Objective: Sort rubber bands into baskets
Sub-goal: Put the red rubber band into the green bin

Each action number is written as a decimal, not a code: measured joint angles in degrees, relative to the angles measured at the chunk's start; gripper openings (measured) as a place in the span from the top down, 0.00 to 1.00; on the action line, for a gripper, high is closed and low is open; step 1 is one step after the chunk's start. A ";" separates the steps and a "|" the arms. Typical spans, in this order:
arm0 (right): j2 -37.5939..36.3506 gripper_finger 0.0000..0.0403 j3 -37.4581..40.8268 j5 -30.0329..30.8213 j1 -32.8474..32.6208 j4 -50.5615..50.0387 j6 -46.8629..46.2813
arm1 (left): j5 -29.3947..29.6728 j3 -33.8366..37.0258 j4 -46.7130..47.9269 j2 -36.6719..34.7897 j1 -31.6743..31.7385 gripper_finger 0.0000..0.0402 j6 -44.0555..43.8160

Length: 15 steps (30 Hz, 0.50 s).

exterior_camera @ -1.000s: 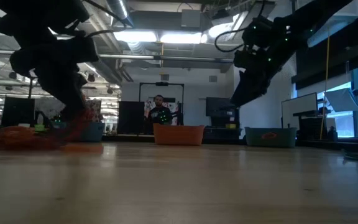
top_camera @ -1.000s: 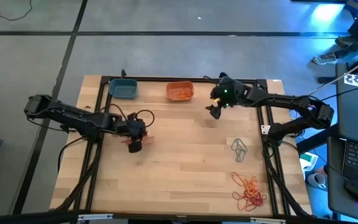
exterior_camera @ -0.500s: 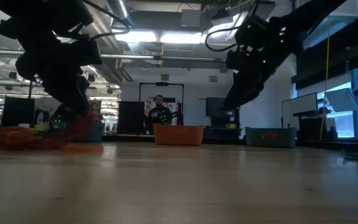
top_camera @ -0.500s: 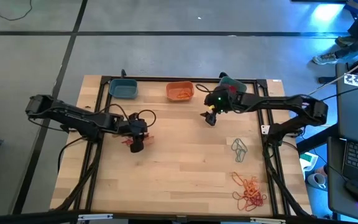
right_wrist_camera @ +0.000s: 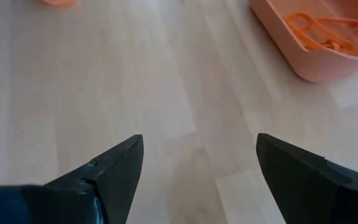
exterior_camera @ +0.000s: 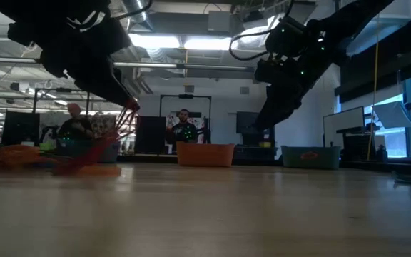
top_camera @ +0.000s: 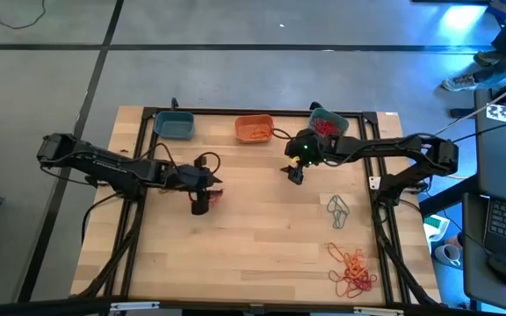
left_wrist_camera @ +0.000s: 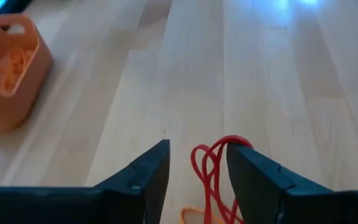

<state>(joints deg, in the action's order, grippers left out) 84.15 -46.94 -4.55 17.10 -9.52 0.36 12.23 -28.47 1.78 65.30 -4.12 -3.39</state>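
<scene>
Left tool (left_wrist_camera: 197,177) now parted, red bands (left_wrist_camera: 211,174) between; orange basket (left_wrist_camera: 5,71) near

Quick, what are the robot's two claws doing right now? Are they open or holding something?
Left gripper: open, with a red rubber band looped between its fingers.
Right gripper: open wide, holding nothing.
</scene>
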 joint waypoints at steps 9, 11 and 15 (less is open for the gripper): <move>0.08 0.23 0.00 0.45 -1.40 0.97 -0.04 | 20.46 -3.37 -5.36 -1.29 0.13 0.65 9.82; 0.08 0.23 0.00 0.45 -1.40 1.21 -0.04 | 24.87 -2.96 -9.19 -1.03 0.65 0.65 11.05; 0.08 0.23 0.00 0.45 -1.40 2.27 -0.07 | 22.07 -1.84 -14.33 0.74 2.43 0.66 10.55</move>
<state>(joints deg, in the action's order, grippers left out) 84.23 -46.94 -4.10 15.70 -7.25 0.30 34.30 -30.30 -12.55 66.04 -1.69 7.15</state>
